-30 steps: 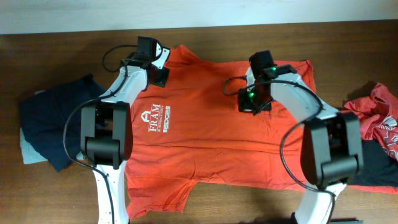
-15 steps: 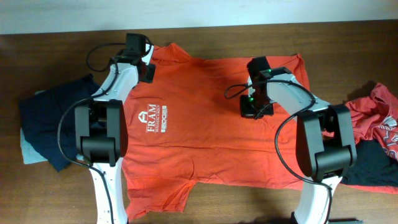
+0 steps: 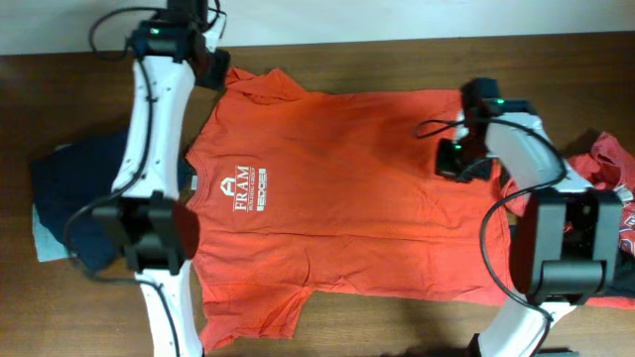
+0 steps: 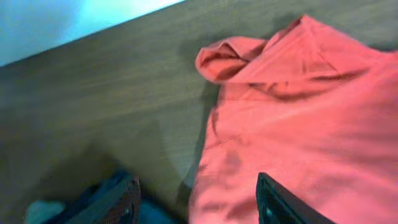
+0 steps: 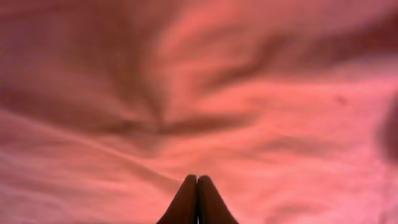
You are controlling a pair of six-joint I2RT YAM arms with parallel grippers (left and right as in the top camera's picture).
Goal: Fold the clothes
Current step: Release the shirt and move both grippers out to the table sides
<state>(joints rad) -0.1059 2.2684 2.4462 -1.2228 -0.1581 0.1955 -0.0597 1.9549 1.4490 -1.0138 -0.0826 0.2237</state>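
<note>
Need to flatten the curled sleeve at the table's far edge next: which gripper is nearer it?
Left. The left gripper hovers open just beside the curled sleeve; the right gripper moves shut over the orange shirt, far across near its hem.

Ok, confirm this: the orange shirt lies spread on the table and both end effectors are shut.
Not quite: the left end effector is open, jaws apart, as the left wrist view shows. The right end effector is shut, and the orange shirt lies spread on the table.
</note>
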